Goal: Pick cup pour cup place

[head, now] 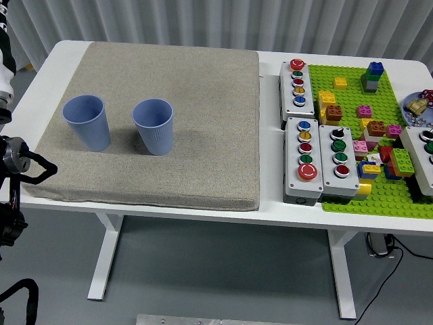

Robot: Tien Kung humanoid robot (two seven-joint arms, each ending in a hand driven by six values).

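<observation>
In the head view, two blue cups stand upright and near each other on the grey mat: the left cup (87, 122) and the right cup (153, 126). Being light and close together, reaching for one may topple the other. The left hand (24, 166) hangs beside the table (270, 215), touching nothing; its finger spread I cannot tell.

Bright, even overhead light, sharp focus; cups (153, 126) cast soft shadows toward 9 o'clock, no glare.

White bench (270, 217) on white legs (107, 257), grey floor (223, 271) below. Corrugated white wall (223, 24) behind. Black cable (396, 261) at lower right.
</observation>
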